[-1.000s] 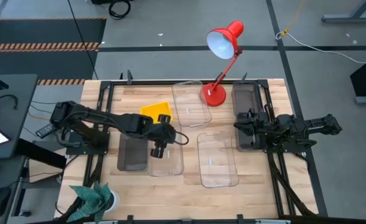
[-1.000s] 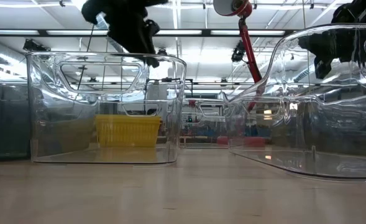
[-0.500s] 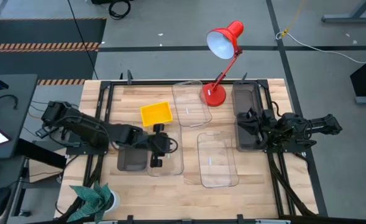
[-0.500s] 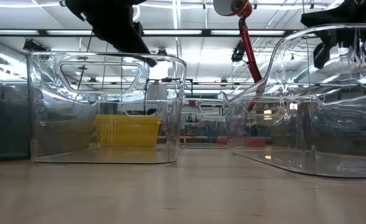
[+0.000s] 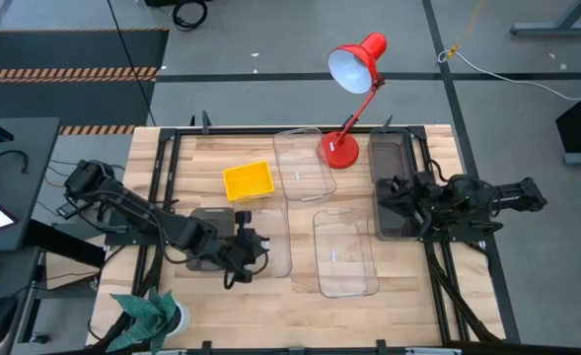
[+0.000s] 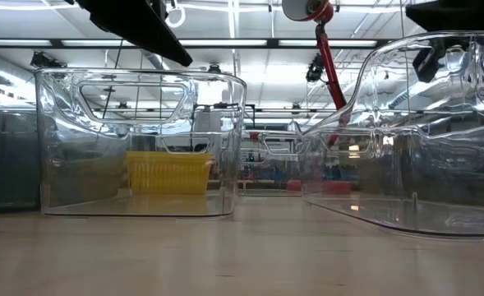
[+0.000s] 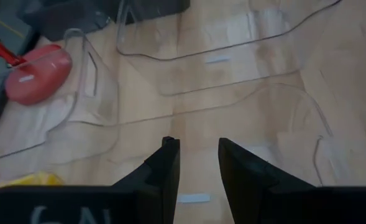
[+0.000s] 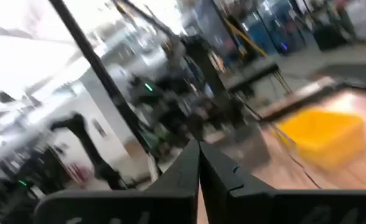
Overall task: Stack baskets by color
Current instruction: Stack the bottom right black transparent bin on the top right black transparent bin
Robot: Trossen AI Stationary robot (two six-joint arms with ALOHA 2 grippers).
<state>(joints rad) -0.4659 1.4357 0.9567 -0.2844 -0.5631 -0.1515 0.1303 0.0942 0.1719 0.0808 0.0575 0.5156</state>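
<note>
A small yellow basket [image 5: 248, 180] rests on its base at the table's far left. Three clear baskets stand apart: far centre [image 5: 302, 163], near centre [image 5: 344, 251] and near left [image 5: 268, 245]. One dark grey basket [image 5: 207, 243] sits beside the near-left clear one; two more lie at the right. My left gripper [image 5: 254, 248] hovers open over the near-left clear basket [image 7: 263, 143], with nothing between its fingers. My right gripper [image 5: 384, 192] is shut and empty above the right grey baskets, pointing toward the table's left.
A red desk lamp stands with its base [image 5: 339, 150] at the far centre, between the far clear basket and the right grey ones, its head [image 5: 354, 64] beyond the table. A teal potted plant stands at the near left corner. Bare wood shows along the near edge.
My left gripper has swung away from the yellow basket toward the table's near edge, turning as it went, and now hangs over the near-left clear basket; its fingers keep the same gap. My right gripper has risen a little and rolled. No basket has moved.
</note>
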